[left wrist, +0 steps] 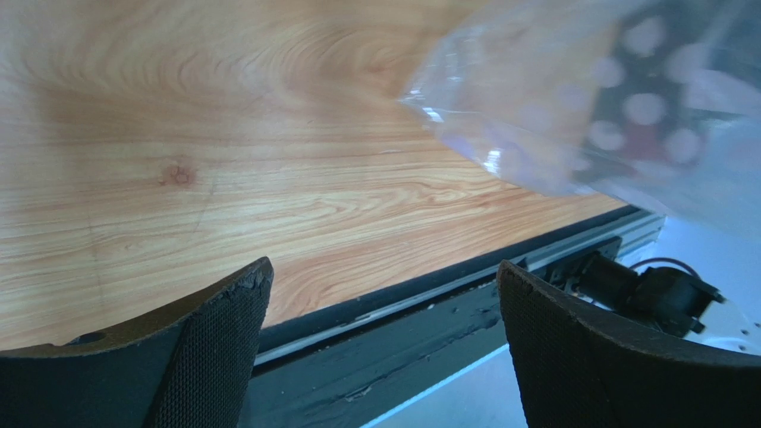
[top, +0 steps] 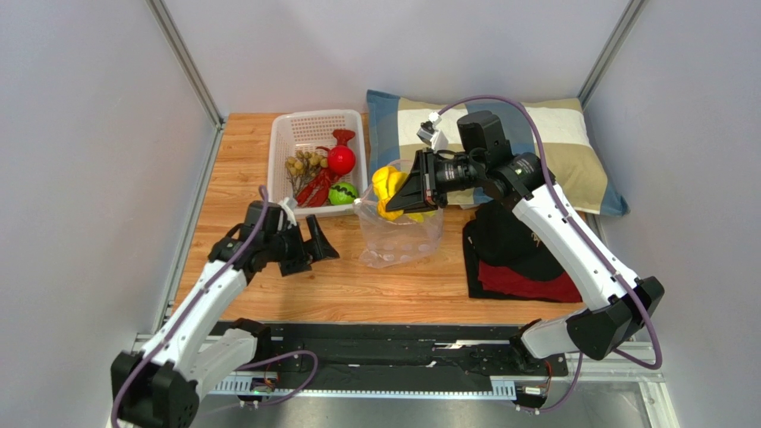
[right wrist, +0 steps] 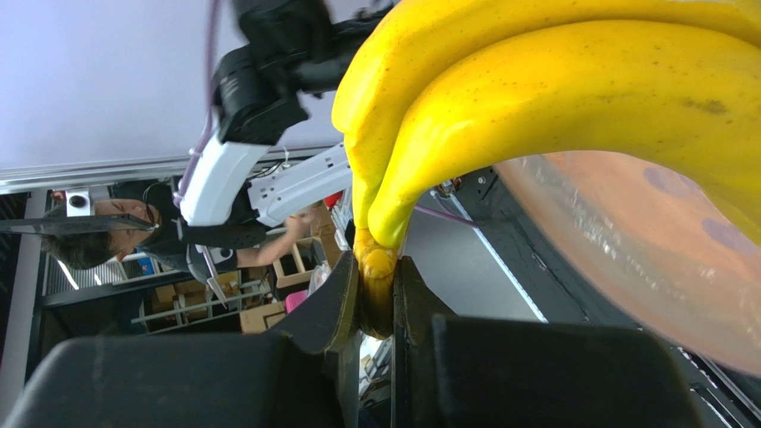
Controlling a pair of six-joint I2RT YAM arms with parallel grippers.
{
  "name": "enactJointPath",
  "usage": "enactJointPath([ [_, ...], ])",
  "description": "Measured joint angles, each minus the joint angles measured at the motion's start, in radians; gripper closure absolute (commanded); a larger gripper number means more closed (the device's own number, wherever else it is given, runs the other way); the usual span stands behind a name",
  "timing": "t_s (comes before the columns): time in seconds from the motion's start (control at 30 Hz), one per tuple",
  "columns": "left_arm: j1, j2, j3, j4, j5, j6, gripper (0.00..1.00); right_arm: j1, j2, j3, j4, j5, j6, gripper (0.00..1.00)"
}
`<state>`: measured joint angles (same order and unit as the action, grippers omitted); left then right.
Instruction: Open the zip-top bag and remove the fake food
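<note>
While left gripper (left wrist: 382,276) gapes empty, right gripper (right wrist: 377,294) pinches banana bunch (right wrist: 554,98) by its stem above zip-top bag (top: 402,236); bag apparently empty, placement outstanding.

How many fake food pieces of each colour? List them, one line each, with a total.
Yellow: 1, banana bunch, clamped by its stem in the right gripper
Red: 2, round fruit and chilli shapes
Green: 1, ball
Brown: 1, grape-like cluster
Total: 5
</note>
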<state>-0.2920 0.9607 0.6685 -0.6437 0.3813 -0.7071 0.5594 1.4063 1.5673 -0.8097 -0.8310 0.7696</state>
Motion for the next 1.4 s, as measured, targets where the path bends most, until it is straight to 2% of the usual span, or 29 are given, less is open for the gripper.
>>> enactJointPath([
  [0.1, 0.000, -0.125, 0.094, -0.080, -0.006, 0.023, 0.01, 0.000, 0.000, -0.013, 0.021, -0.029, 0.013, 1.00],
  [0.17, 0.001, -0.185, 0.122, -0.068, 0.040, 0.023, 0.01, 0.000, 0.002, -0.023, 0.047, -0.055, 0.025, 1.00],
  [0.27, 0.001, -0.266, 0.125, 0.029, 0.137, -0.031, 0.01, 0.000, 0.002, -0.055, 0.098, -0.098, 0.050, 1.00],
  [0.4, 0.001, -0.310, 0.152, 0.165, 0.194, -0.077, 0.01, 0.000, 0.006, -0.105, 0.166, -0.142, 0.100, 1.00],
  [0.57, -0.013, -0.164, 0.314, 0.243, 0.241, -0.017, 0.01, 0.000, 0.016, -0.116, 0.238, -0.179, 0.155, 1.00],
  [0.63, -0.029, -0.098, 0.349, 0.267, 0.245, 0.028, 0.04, 0.000, 0.016, -0.116, 0.270, -0.193, 0.178, 1.00],
  [0.77, -0.040, -0.001, 0.345, 0.284, 0.269, 0.106, 0.05, 0.000, 0.016, -0.116, 0.322, -0.213, 0.220, 1.00],
  [0.87, -0.040, 0.030, 0.333, 0.290, 0.292, 0.151, 0.10, 0.000, 0.016, -0.116, 0.349, -0.225, 0.245, 1.00],
  [1.07, -0.040, 0.076, 0.324, 0.377, 0.320, 0.198, 0.39, 0.000, 0.016, -0.116, 0.383, -0.235, 0.283, 1.00],
  [1.1, -0.040, 0.087, 0.318, 0.401, 0.327, 0.201, 0.52, 0.000, 0.016, -0.116, 0.387, -0.236, 0.288, 1.00],
  [1.17, -0.040, 0.106, 0.308, 0.431, 0.337, 0.199, 0.60, 0.000, 0.016, -0.116, 0.393, -0.238, 0.294, 1.00],
  [1.2, -0.040, 0.117, 0.305, 0.444, 0.346, 0.205, 0.72, 0.000, 0.016, -0.116, 0.394, -0.238, 0.298, 1.00],
  [1.37, -0.040, 0.137, 0.305, 0.444, 0.362, 0.226, 0.98, 0.000, 0.016, -0.110, 0.402, -0.238, 0.307, 1.00],
  [1.4, -0.040, 0.134, 0.305, 0.438, 0.356, 0.227, 1.00, 0.000, 0.018, -0.101, 0.398, -0.237, 0.306, 1.00],
])
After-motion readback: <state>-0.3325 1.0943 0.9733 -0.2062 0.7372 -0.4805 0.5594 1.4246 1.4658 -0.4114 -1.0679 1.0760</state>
